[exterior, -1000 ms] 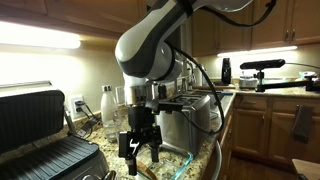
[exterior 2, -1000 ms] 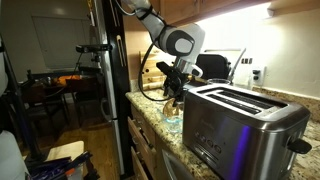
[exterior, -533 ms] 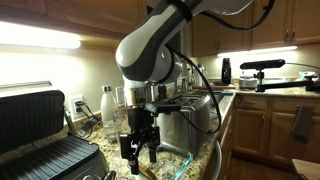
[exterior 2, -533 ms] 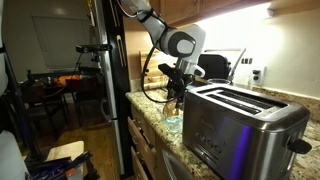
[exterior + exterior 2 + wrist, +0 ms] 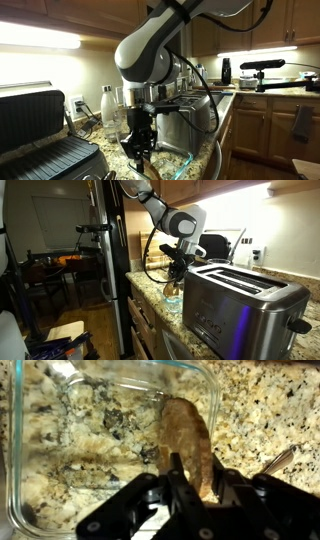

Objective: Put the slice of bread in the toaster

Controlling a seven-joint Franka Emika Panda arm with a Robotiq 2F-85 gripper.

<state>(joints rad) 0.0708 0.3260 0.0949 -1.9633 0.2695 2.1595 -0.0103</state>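
The slice of bread (image 5: 186, 435) is tan-brown and stands on edge inside a clear glass dish (image 5: 214, 400) on the granite counter. My gripper (image 5: 197, 458) reaches down into the dish, and its two black fingers press on the slice's two flat sides. In both exterior views the gripper (image 5: 140, 153) (image 5: 175, 280) hangs low over the dish (image 5: 172, 301). Next to the dish stands the brushed-steel toaster (image 5: 240, 305) (image 5: 192, 120), with its top slots open. The slice itself is hard to make out in the exterior views.
A large black ribbed contact grill (image 5: 40, 140) stands open beside the dish. A white bottle (image 5: 107, 104) stands by the wall. A metal utensil (image 5: 281, 460) lies on the counter outside the dish. A tall fridge (image 5: 105, 260) stands past the counter's end.
The fingers stood wide apart a second ago and have drawn together onto the bread. The arm has barely moved.
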